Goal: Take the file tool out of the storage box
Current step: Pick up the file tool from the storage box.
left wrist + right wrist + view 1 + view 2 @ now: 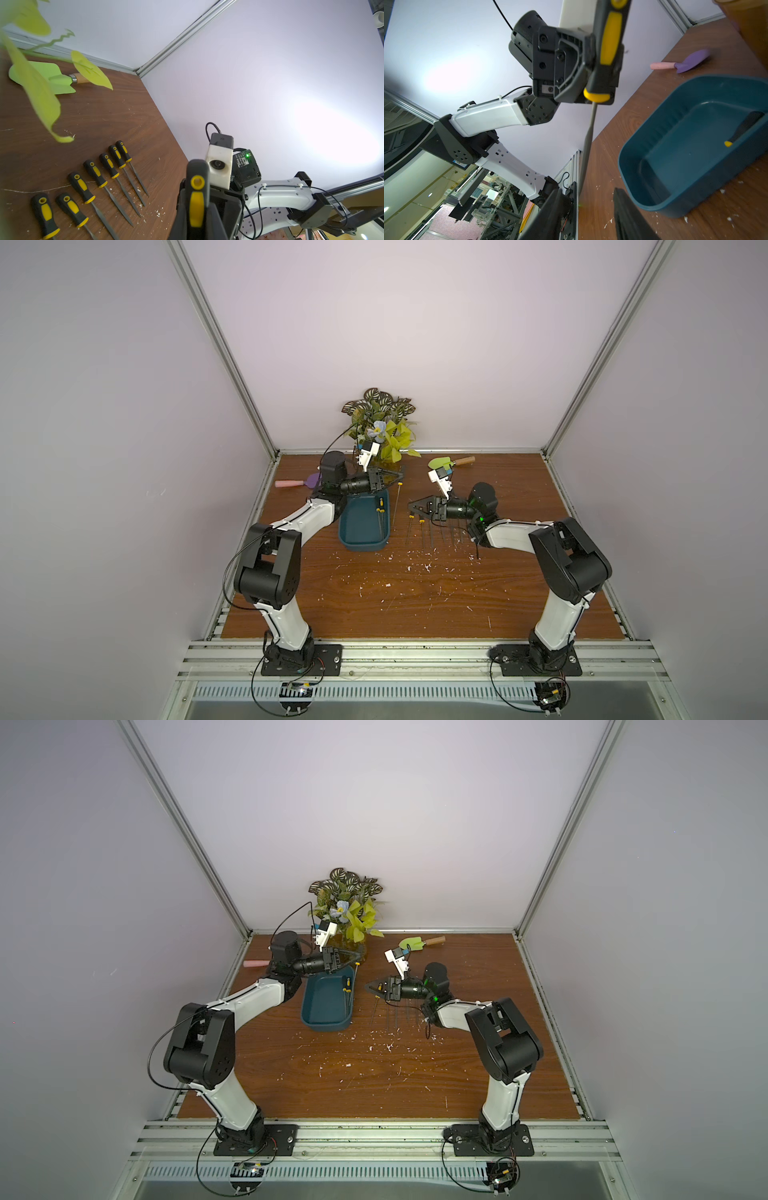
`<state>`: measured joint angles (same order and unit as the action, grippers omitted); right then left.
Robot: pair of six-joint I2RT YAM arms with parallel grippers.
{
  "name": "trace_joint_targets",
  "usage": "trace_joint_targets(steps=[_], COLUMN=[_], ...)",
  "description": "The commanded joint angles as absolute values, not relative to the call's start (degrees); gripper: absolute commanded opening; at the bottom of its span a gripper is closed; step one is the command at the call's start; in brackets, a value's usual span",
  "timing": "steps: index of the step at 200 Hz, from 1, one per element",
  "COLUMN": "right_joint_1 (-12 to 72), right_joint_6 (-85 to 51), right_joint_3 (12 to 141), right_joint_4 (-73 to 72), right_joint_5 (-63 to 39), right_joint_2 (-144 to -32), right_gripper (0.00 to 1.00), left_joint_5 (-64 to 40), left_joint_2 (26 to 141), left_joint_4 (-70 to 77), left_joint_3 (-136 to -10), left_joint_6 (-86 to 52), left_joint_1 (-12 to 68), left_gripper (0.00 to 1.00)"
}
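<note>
Box point(362, 546) sits on the desk point(415, 597) by the left arm, and a file point(380, 506) lies inside along its right wall; whether more lie there I cannot tell. The left end effector point(395, 480) is clamped on the held file point(609, 41), whose blade hangs outside the box, beside its far right corner. The right end effector point(411, 509), jaws apart and gripping nothing, hovers over a row of seven files point(95, 173) on the desk right of the box. A vase point(749, 25) of foliage point(382, 423) stands behind the box.

White arm shells point(309, 516), black joints point(270, 568)
</note>
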<state>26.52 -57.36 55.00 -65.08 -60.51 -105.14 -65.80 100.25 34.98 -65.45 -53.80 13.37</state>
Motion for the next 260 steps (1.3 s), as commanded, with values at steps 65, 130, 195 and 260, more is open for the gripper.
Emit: trace_joint_targets(steps=[65,130,195,260], right_joint_1=[28.46,29.1,28.4,18.15], right_joint_6=[-54.56,-55.79,-48.26,-10.83], right_joint_3=[65.92,67.46,64.73,80.31], right_joint_4=[-59.86,-61.64,-47.62,29.99], right_joint_5=[-59.02,-58.19,-55.78,-26.88], right_joint_2=[-108.51,-109.75,-105.29,-100.53], right_gripper=[0.42,0.07,0.0,0.0], left_joint_5=[-67.76,-67.72,-64.29,-31.55], left_joint_2=[97.84,97.72,96.58,94.93], left_joint_4=[35.01,35.49,25.33,-15.95], left_joint_3=[-65.65,-64.3,-65.56,-77.18], left_joint_6=[-52.52,-52.74,-44.32,-16.6], left_joint_1=[12.8,12.83,12.37,11.46], left_gripper=[0.0,0.0,1.0,1.0])
